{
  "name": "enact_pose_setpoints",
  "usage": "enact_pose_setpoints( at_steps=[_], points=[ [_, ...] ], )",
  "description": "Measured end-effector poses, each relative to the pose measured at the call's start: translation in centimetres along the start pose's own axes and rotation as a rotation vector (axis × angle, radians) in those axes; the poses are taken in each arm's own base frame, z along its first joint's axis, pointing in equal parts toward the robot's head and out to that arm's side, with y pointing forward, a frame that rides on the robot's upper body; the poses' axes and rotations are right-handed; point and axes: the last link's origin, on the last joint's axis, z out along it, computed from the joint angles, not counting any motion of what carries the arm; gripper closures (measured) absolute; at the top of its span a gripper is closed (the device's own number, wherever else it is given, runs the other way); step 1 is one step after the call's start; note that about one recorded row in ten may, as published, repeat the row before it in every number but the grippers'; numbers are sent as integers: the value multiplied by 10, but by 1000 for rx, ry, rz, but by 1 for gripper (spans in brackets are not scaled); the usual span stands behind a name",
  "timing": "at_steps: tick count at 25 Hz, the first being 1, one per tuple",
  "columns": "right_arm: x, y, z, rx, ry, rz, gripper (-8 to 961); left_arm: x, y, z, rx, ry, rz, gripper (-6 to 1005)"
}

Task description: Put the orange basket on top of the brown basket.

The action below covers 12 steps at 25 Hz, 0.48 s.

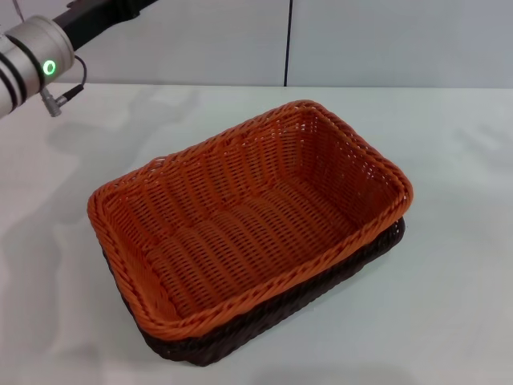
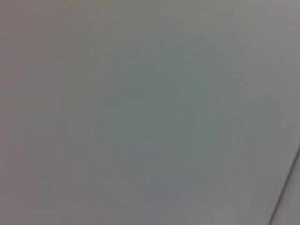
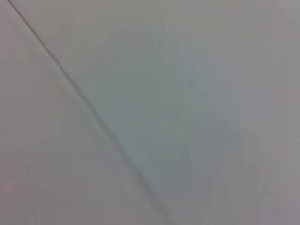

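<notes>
The orange basket (image 1: 240, 224) sits nested on top of the brown basket (image 1: 240, 341) in the middle of the white table, in the head view. Only the brown basket's rim and lower wall show along the near and right sides. Part of my left arm (image 1: 32, 64), a silver wrist section with a green light, is raised at the far left, well away from the baskets. Its gripper is out of view. My right arm and gripper are out of view. Both wrist views show only a plain grey surface with a thin dark line.
The white table (image 1: 449, 305) spreads around the baskets on all sides. A grey wall with a dark vertical seam (image 1: 287, 40) stands behind the table's far edge.
</notes>
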Motion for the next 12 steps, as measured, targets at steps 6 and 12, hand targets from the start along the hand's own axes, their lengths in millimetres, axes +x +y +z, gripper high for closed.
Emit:
enact_pose_setpoints(
  at_steps=[6, 12],
  points=[
    [-4, -16, -27, 226, -349, -347, 163, 3, -7, -9, 2, 59, -48, 150],
    [8, -31, -40, 516, -581, -491, 163, 4, -6, -22, -44, 164, -31, 150]
  ],
)
